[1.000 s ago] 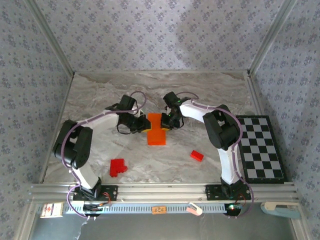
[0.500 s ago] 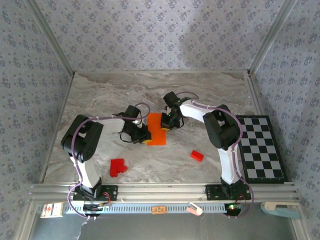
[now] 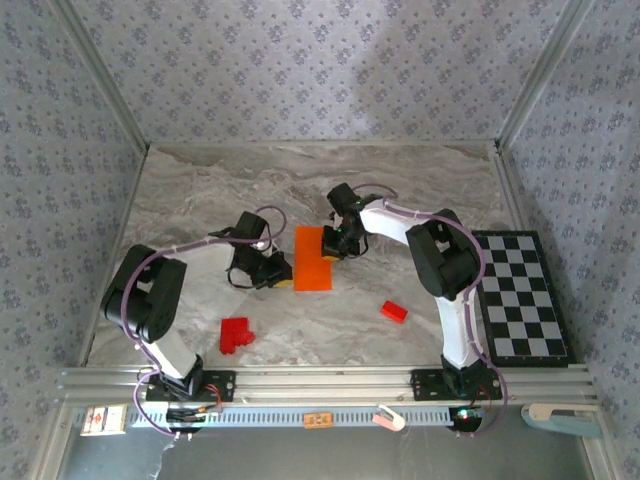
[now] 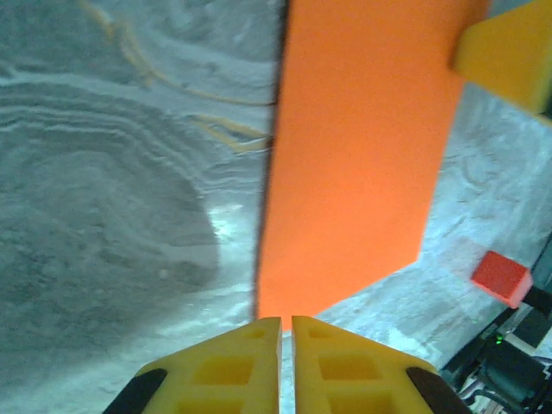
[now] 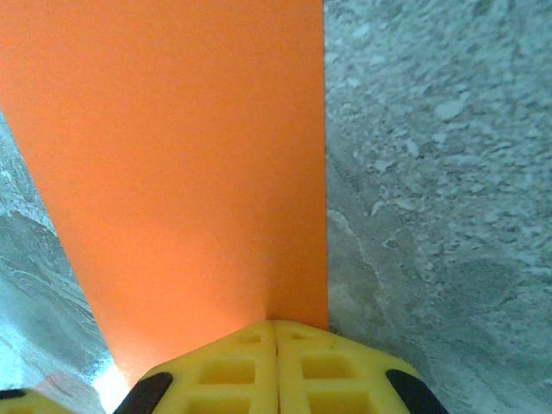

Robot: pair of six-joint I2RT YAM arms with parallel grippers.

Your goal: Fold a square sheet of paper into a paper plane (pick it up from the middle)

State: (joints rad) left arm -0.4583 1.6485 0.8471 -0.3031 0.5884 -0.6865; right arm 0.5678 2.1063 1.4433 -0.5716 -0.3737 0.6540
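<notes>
Right gripper (image 5: 274,328) holds down the folded orange sheet (image 3: 313,262), left gripper is just beside its left edge; uneven pulling risks tearing or slippage.

From above and behind, 1 camera overlooks the table (image 3: 200,190); 2 wrist cameras face the shared orange paper (image 3: 312,264) closely.

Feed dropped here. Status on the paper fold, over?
Right gripper shut on orange paper. Left gripper slightly open at opposite side. Red blocks lie apart.
</notes>
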